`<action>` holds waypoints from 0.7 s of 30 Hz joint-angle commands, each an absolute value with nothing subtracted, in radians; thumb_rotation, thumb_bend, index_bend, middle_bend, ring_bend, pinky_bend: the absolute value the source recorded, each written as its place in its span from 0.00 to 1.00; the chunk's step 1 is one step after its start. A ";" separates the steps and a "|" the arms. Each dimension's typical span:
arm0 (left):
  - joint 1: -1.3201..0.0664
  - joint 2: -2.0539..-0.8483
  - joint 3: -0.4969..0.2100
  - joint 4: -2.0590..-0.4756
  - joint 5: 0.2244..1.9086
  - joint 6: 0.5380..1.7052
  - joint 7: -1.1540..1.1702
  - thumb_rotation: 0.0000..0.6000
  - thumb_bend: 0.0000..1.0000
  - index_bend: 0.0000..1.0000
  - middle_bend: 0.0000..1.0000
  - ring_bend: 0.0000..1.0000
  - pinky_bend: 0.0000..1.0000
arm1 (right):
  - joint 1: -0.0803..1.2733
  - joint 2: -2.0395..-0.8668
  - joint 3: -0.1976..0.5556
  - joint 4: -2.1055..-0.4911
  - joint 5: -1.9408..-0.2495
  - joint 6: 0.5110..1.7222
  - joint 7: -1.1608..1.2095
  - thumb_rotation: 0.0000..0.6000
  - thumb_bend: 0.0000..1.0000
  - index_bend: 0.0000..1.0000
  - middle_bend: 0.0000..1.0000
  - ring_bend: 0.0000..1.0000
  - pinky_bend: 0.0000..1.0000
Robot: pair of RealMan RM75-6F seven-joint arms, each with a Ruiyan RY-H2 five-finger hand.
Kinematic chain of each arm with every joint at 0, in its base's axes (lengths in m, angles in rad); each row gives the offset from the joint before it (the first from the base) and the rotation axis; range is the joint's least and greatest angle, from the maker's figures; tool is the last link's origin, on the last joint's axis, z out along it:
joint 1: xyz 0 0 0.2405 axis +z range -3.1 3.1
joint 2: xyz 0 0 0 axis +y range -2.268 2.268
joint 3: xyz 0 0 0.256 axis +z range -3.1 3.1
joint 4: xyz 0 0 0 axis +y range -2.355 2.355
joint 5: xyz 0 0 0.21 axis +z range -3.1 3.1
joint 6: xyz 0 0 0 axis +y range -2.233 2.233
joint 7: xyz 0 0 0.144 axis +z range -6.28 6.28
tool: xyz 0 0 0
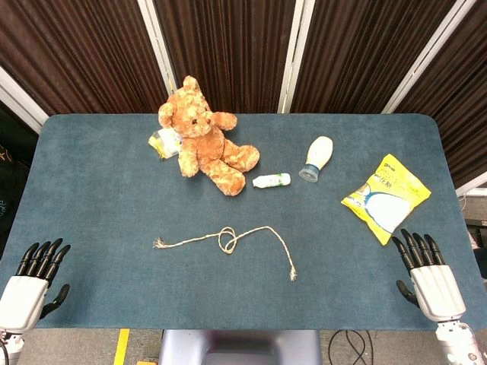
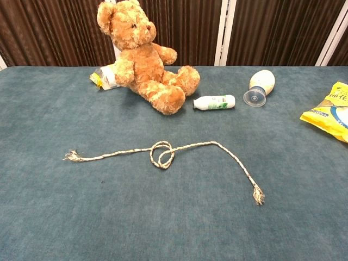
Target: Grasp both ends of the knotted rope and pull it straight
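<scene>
Since the rope (image 1: 228,240) is lying loose in the middle of the blue table (image 1: 91,190), nobody's touching it yet, and both hands are sitting back at the near edge, well apart from it. The left hand (image 1: 30,281) is resting with its fingers straight and close together, holding nothing; the right hand (image 1: 426,275) is doing the same with its fingers a bit more fanned out.

Looks like thin twisted twine to me: super light, floppy, a little rough, so probably not slippery. It's making one open overhand loop (image 2: 161,154) around the middle, not cinched at all. The left end (image 2: 72,156) is frayed and pointing out sideways, and the right end (image 2: 258,196) is curling back toward the robot, also frayed.

I'm guessing the trick is pinching just inside each frayed tip, since it's lying flat on the cloth and won't give much to grab. Teddy bear (image 1: 204,137), little bottles and the yellow bag (image 1: 386,196) are sitting far enough off to not matter.
</scene>
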State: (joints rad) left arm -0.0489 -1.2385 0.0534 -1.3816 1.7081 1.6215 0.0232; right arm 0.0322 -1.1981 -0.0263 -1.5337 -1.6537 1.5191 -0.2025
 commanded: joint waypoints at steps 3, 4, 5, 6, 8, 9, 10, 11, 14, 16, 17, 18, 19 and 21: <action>-0.053 -1.243 0.056 -1.381 1.712 1.613 0.022 1.00 0.39 0.00 0.00 0.00 0.04 | 0.030 -1.198 -0.027 -1.534 -1.657 1.524 -0.201 1.00 0.34 0.00 0.00 0.00 0.00; -0.057 -1.246 0.060 -1.382 1.717 1.605 0.021 1.00 0.39 0.00 0.00 0.00 0.04 | 0.029 -1.197 -0.027 -1.536 -1.656 1.526 -0.199 1.00 0.34 0.00 0.00 0.00 0.00; -0.063 -1.250 0.063 -1.382 1.723 1.597 0.018 1.00 0.39 0.00 0.00 0.00 0.04 | 0.028 -1.196 -0.027 -1.538 -1.655 1.528 -0.197 1.00 0.34 0.00 0.00 0.00 0.00; -0.072 -1.256 0.070 -1.385 1.733 1.581 0.012 1.00 0.39 0.00 0.00 0.00 0.04 | 0.028 -1.196 -0.025 -1.539 -1.655 1.531 -0.194 1.00 0.34 0.00 0.00 0.00 0.00; -0.093 -1.266 0.078 -1.391 1.750 1.549 0.012 1.00 0.39 0.00 0.00 0.00 0.05 | 0.027 -1.197 -0.024 -1.536 -1.657 1.534 -0.195 1.00 0.34 0.00 0.00 0.00 0.00; -0.107 -1.273 0.080 -1.394 1.760 1.530 0.016 1.00 0.39 0.00 0.00 0.00 0.05 | 0.027 -1.198 -0.025 -1.536 -1.657 1.534 -0.195 1.00 0.34 0.00 0.00 0.00 0.00; -0.127 -1.283 0.082 -1.399 1.770 1.501 0.023 1.00 0.39 0.00 0.00 0.00 0.06 | 0.028 -1.199 -0.026 -1.534 -1.658 1.532 -0.195 1.00 0.34 0.00 0.00 0.00 0.00; -0.144 -1.292 0.082 -1.404 1.775 1.476 0.028 1.00 0.39 0.00 0.00 0.00 0.07 | 0.028 -1.200 -0.026 -1.534 -1.658 1.530 -0.196 1.00 0.34 0.00 0.00 0.00 0.00; -0.203 -1.322 0.073 -1.425 1.765 1.373 0.048 1.00 0.39 0.00 0.01 0.00 0.08 | 0.030 -1.204 -0.027 -1.531 -1.658 1.525 -0.202 1.00 0.34 0.00 0.00 0.00 0.00; -0.242 -1.350 0.055 -1.433 1.740 1.306 0.065 1.00 0.39 0.00 0.01 0.00 0.08 | 0.031 -1.207 -0.026 -1.529 -1.655 1.520 -0.207 1.00 0.34 0.00 0.00 0.00 0.00; -0.256 -1.365 0.045 -1.434 1.725 1.282 0.067 1.00 0.39 0.01 0.01 0.00 0.08 | 0.032 -1.209 -0.026 -1.528 -1.654 1.519 -0.209 1.00 0.34 0.00 0.00 0.00 0.00; -0.269 -1.380 0.034 -1.434 1.710 1.261 0.069 1.00 0.39 0.03 0.01 0.00 0.08 | 0.033 -1.210 -0.025 -1.527 -1.652 1.517 -0.212 1.00 0.34 0.00 0.00 0.00 0.00; -0.286 -1.400 0.020 -1.431 1.691 1.237 0.070 1.00 0.39 0.07 0.02 0.00 0.08 | 0.034 -1.212 -0.024 -1.526 -1.648 1.513 -0.215 1.00 0.34 0.00 0.00 0.00 0.00; -0.308 -1.430 -0.001 -1.424 1.664 1.208 0.075 1.00 0.39 0.14 0.02 0.00 0.08 | 0.036 -1.216 -0.021 -1.524 -1.643 1.509 -0.220 1.00 0.34 0.00 0.00 0.00 0.00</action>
State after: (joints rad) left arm -0.2724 -1.3921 0.0278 -1.4239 1.6992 1.2479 0.0625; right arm 0.0351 -1.2146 -0.0216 -1.5247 -1.6435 1.5099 -0.2189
